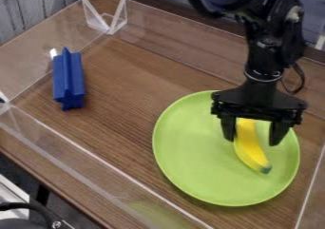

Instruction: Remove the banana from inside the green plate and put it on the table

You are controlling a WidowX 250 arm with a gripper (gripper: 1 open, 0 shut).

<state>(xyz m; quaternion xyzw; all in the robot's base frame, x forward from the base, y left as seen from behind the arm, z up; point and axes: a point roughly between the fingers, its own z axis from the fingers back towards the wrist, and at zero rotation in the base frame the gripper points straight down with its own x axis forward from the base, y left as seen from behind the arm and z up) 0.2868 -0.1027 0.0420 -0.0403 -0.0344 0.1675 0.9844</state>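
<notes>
The yellow banana (pixel 253 150) lies inside the lime-green plate (pixel 191 157) at the right front of the dark wood table (pixel 152 76). My black gripper (pixel 253 134) points straight down over the banana's upper end. Its jaws are open, one finger on each side of the fruit, low over the plate. The banana's top end is hidden behind the gripper; its dark lower tip shows near the plate's front right.
A blue rectangular block (pixel 68 78) lies at the left of the table. Low clear acrylic walls (pixel 76 152) border the tabletop, with a clear angled piece (pixel 105 17) at the back. Bare wood lies between block and plate.
</notes>
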